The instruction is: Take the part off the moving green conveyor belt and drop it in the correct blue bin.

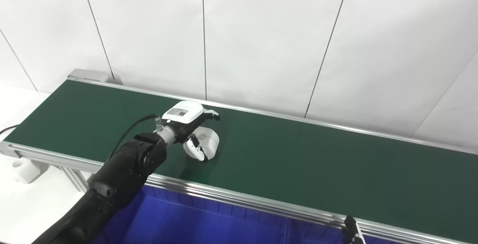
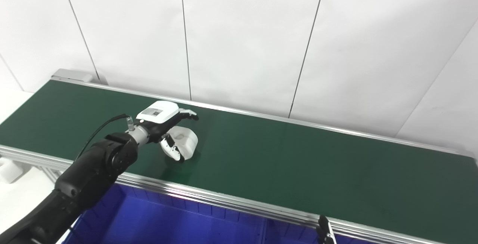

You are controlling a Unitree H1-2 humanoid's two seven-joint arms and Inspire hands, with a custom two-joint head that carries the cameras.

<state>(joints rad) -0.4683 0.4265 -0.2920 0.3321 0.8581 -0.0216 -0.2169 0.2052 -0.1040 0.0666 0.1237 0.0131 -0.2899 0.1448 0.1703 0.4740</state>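
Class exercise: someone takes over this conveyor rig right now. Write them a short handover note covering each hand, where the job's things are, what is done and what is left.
Left hand: out over the green conveyor belt, fingers spread open at the white part; they are not closed around it, and the part looks to be resting on the belt.
Right hand: only fingertips show at the bottom edge, near the belt's front rail; its state cannot be told.
Blue bin: below the belt's near rail; no part seen in it.
Done: reach to the part.
Left: secure the grip, lift, carry to the correct bin, release.
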